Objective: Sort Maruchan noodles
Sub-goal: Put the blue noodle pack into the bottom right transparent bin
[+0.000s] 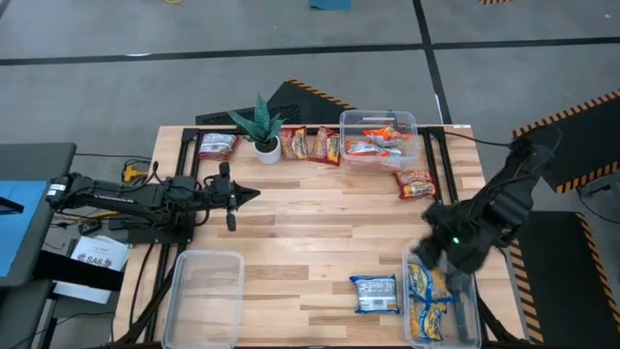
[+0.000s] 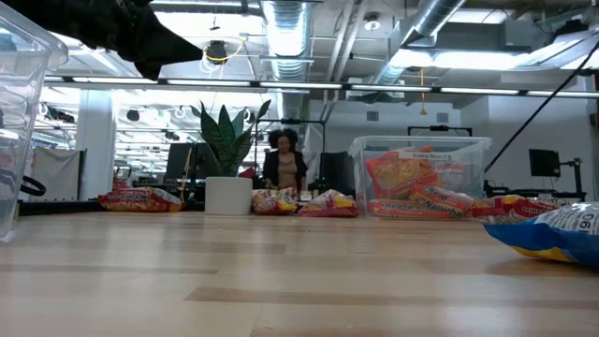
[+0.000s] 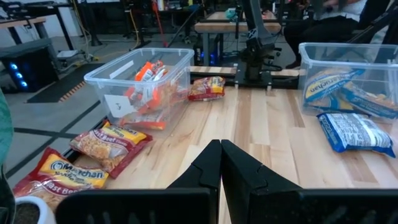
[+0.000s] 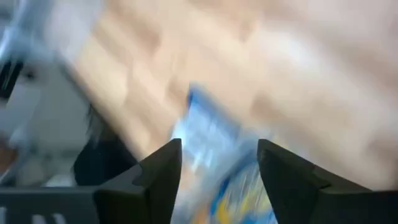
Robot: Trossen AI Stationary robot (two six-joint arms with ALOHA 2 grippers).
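Sorting is partly done. Bin at the near right holds blue packets. Far bin holds orange packets. Near-left bin appears to hold nothing yet.

Right gripper hangs at the right bin's far end, fingers spread apart. In its wrist view a blue packet lies beyond the fingers, not clamped; judged released into the bin.

Left gripper waits over the table's left-centre, fingers closed together, holding nothing.

Remaining on the table:
- one blue packet just beside the right bin;
- one red packet near the far bin;
- two red packets between the plant and the far bin;
- one packet at the far left, beyond the plant.

Judgement: about half sorted; the red group is untouched.
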